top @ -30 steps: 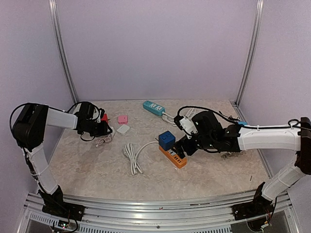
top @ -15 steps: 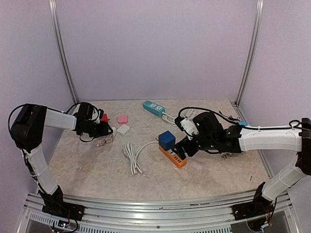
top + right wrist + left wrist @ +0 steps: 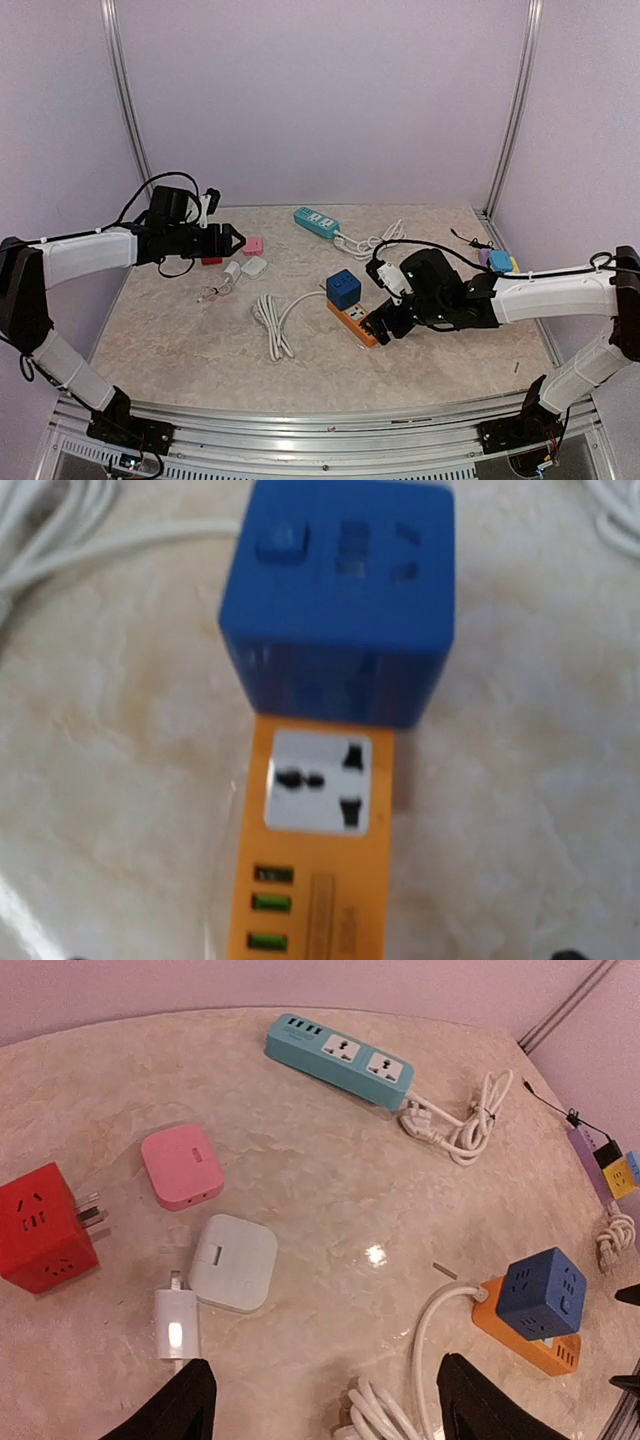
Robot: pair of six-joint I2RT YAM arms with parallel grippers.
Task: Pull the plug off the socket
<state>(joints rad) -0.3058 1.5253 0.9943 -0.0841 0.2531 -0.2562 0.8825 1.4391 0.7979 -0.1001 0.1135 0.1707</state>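
Observation:
The blue cube plug (image 3: 343, 289) (image 3: 340, 600) sits plugged into the far end of the orange socket strip (image 3: 358, 324) (image 3: 315, 880); its white cord (image 3: 280, 320) coils to the left. My right gripper (image 3: 381, 324) hovers low at the strip's near end, open, with the strip lying between its jaws and untouched. Only the dark fingertips (image 3: 566, 954) peek in at the bottom of the right wrist view. My left gripper (image 3: 232, 240) (image 3: 325, 1412) is raised over the back left, open and holding nothing. Below it lies a red cube (image 3: 45, 1225).
Near the red cube lie a pink adapter (image 3: 180, 1166), a white square adapter (image 3: 233, 1261) and a small white charger (image 3: 177, 1322). A teal power strip (image 3: 316, 222) with a bundled cord lies at the back. Small purple, yellow and blue blocks (image 3: 497, 260) sit by the right wall.
My left gripper has opened, lifted off the red cube and swung toward the back. My right gripper has slid a little nearer along the orange strip.

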